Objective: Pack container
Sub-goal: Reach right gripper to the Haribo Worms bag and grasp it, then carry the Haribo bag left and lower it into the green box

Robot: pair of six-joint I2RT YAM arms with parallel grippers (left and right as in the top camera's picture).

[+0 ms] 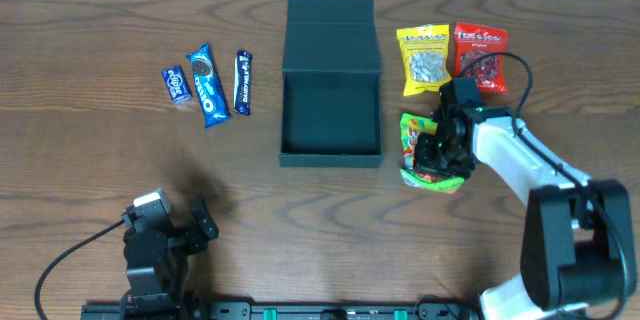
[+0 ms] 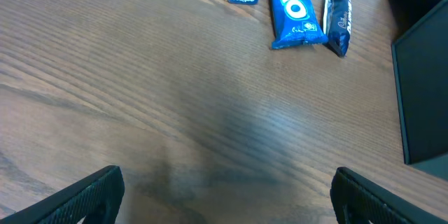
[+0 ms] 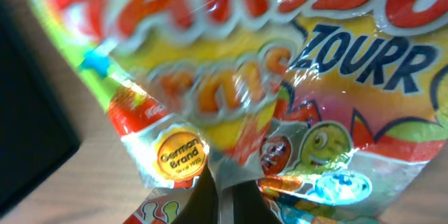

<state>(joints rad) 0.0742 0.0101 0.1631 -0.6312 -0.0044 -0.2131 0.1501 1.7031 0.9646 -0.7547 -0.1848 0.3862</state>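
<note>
On the brown wooden tabletop [image 1: 90,210], my right jaws [image 1: 437,155] are clenching the crinkly green-and-yellow plastic sweets bag [image 1: 412,128], with the open dark teal rectangular cardboard box [image 1: 330,110] lying just to their left.

Left arm: folded at table's near edge; left gripper [image 1: 203,220] with fingers [image 2: 91,196] spread wide.
Right arm: stretched forward over table; right gripper [image 1: 438,156] pointed down, fingers [image 3: 210,199] pinched on bag [image 3: 231,91].
</note>
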